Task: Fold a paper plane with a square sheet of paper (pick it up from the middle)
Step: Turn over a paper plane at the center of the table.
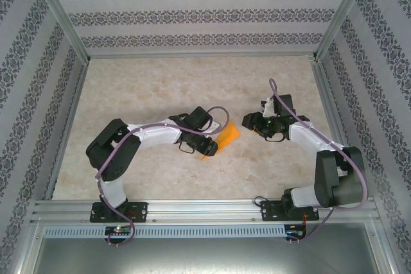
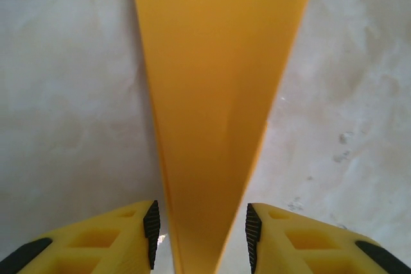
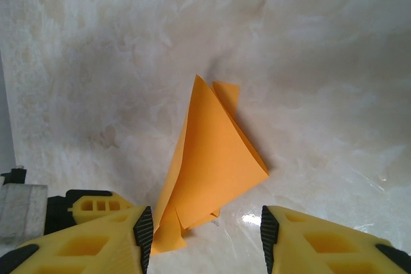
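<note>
The paper plane [image 1: 225, 138] lay just below the middle of the top view, on the table between the left gripper [image 1: 207, 145] and the right gripper [image 1: 248, 120]. Its middle was hidden under the left gripper, so only an orange wedge and the lower left tip showed.

In the left wrist view the paper plane [image 2: 215, 113] was a smooth, matte orange triangle. It was wide at the upper edge and narrowed toward the bottom centre, with both its top and its tip cut off by the frame. The left gripper [image 2: 202, 239] had let go: a sliver of table showed between the paper and each black ribbed pad [image 2: 152, 229].

In the right wrist view the paper plane [image 3: 209, 165] stood at centre as layered flaps with sharp creases. Whether its lower left corner touched the nearby finger [image 3: 142, 232] could not be told. The right gripper [image 3: 204, 239] was spread wide, grasping nothing.

The table [image 1: 160, 81] was glossy, beige and marble-patterned. Ornamented wallpaper [image 1: 192, 17] lined the enclosure.
</note>
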Action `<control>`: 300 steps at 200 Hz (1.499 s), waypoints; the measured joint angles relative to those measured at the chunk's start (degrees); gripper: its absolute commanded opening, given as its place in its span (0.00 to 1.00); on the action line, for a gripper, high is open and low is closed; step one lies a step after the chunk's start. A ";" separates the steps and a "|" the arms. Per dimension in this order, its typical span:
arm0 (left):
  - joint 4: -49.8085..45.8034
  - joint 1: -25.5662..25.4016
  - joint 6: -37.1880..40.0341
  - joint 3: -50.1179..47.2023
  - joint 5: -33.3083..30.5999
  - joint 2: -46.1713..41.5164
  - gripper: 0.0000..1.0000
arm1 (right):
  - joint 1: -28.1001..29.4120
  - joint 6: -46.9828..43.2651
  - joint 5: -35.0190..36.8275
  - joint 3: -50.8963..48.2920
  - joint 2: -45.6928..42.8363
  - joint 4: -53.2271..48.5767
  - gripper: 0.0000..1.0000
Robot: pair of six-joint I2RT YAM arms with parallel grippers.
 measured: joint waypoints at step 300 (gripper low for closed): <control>-4.28 -0.50 0.68 2.25 -8.68 -0.33 0.15 | -0.02 0.20 -2.99 -1.79 0.63 2.86 0.50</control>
